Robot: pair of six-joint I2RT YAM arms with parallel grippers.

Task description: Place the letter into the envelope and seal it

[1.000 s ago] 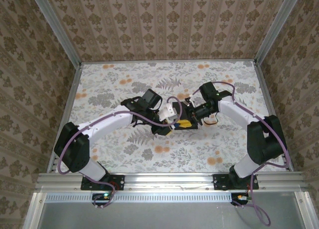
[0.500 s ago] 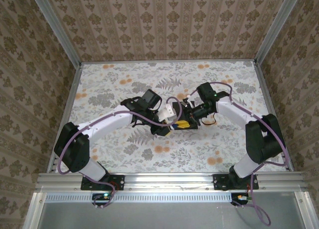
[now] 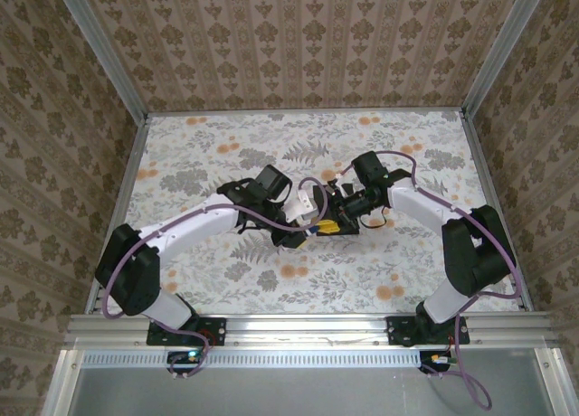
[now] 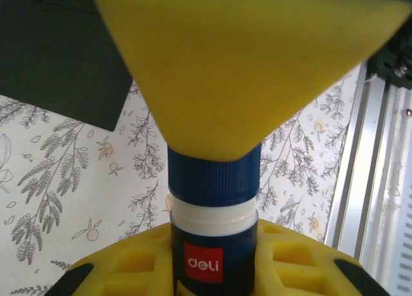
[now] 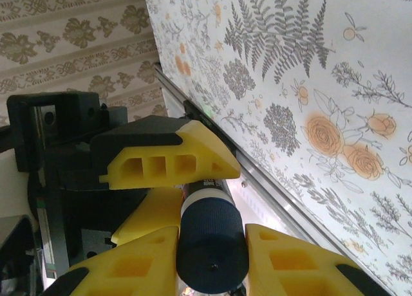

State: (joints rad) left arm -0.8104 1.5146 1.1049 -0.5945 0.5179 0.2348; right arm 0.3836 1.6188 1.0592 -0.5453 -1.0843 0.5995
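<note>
Left arm (image 3: 194, 228) and right arm (image 3: 423, 208) are each showing white shells between black joint housings, with a lilac cable (image 3: 467, 376) running along the links and black base plates (image 3: 185, 330) below. Left gripper (image 4: 212, 270) and right gripper (image 5: 212, 241) are both presenting yellow wedge-shaped fingers (image 5: 290, 264) with rectangular hollow cells, mounted on black bodies.

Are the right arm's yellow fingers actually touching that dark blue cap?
Touching. In the right wrist view, the blue cap sits wedged between the right fingers, with yellow pads pressed against both its sides and no gap visible.

"deli" on the glue stick (image 4: 214, 222).
</note>
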